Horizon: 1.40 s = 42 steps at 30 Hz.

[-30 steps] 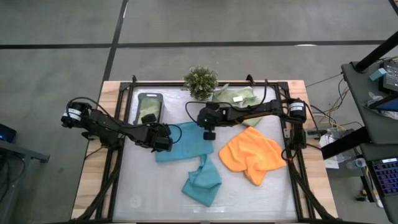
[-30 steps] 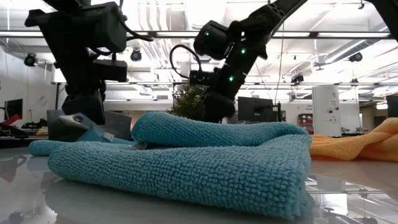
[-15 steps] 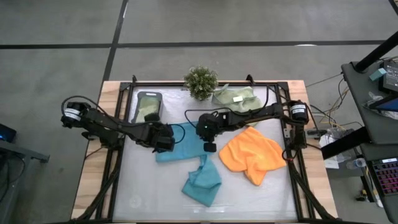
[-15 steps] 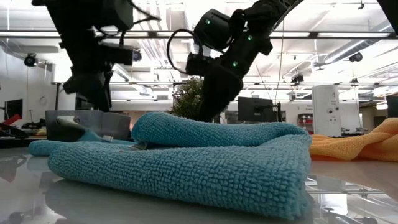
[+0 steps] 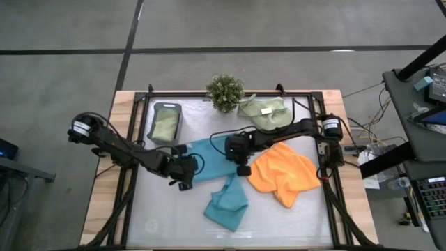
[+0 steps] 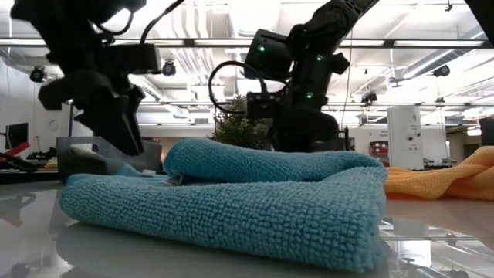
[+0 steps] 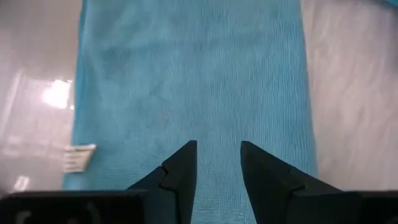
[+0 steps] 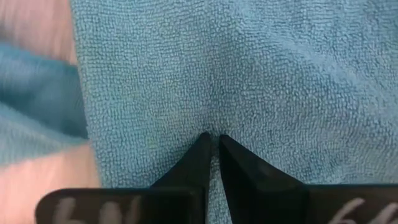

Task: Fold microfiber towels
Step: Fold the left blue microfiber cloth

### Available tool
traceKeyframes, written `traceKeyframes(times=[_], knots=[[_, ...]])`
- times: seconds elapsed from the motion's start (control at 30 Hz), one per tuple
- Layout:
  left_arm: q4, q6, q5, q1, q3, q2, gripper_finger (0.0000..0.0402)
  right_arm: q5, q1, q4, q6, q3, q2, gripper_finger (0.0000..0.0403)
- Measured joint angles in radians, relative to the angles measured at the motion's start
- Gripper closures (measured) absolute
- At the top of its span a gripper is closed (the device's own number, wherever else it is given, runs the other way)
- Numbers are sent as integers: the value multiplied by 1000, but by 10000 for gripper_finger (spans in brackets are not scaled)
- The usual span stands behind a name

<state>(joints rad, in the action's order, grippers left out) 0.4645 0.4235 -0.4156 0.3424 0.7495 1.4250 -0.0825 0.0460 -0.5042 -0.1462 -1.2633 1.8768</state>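
Observation:
A teal-blue microfiber towel (image 5: 209, 159) lies spread flat on the table between my two grippers. My right gripper (image 5: 242, 169) is shut on it near its right edge. My left gripper (image 5: 184, 181) stands open over the towel's near left part (image 7: 186, 74), beside a small white tag (image 7: 78, 157). A second teal towel (image 5: 226, 202) lies crumpled nearer the front. An orange towel (image 5: 282, 174) lies bunched on the right. A pale green towel (image 5: 265, 111) rests at the far edge. My right gripper pinches a small pucker of the teal towel's upper surface (image 8: 211, 127) between its two fingertips, a little in from the towel's right edge. The fingers slant steeply down from the table's right. The towel lies flat on the table around the pinch. My left gripper does not touch the towel.
A dark grey tray (image 5: 167, 108) holding a pale green cloth stands at the far left, with a small bushy plant (image 5: 224, 90) beside it at the far edge. A black frame (image 5: 327, 188) borders the white work surface.
Both grippers have moved toward the table's near edge along the spread teal towel, the left along its left side and the right along its right side. Both have tipped as they went. The spread towel's left end has shifted to the right; the other towels lie as before.

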Motion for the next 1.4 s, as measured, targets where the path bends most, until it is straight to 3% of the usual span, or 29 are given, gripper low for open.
traceKeyframes(times=[0.23, 0.43, 0.57, 0.73, 0.87, 1.07, 1.27, 1.4], knots=[[-52, 113, 51, 0, -73, 26, 293, 7, 13, -47, -8, -15, -52, 375], [-71, 246, 198, 0, -109, 37, 293, 69, 64, -18, -7, -4, -56, 375], [-66, 241, 249, 0, -103, 22, 293, 151, 96, 74, -11, 29, -55, 375], [-62, 121, 269, -2, -68, -35, 293, 225, 128, 162, -11, 54, -54, 375], [-57, 71, 165, -2, -70, -69, 293, 241, 133, 204, -24, 65, -54, 375], [-113, 67, -176, -10, -100, -46, 293, 237, 134, 297, -35, 73, -54, 375], [-175, 140, -243, -23, -135, 52, 293, 67, 116, 363, 41, 100, -54, 375], [-177, 201, -246, -22, -136, 132, 293, 51, 79, 366, 62, 131, -54, 375]])
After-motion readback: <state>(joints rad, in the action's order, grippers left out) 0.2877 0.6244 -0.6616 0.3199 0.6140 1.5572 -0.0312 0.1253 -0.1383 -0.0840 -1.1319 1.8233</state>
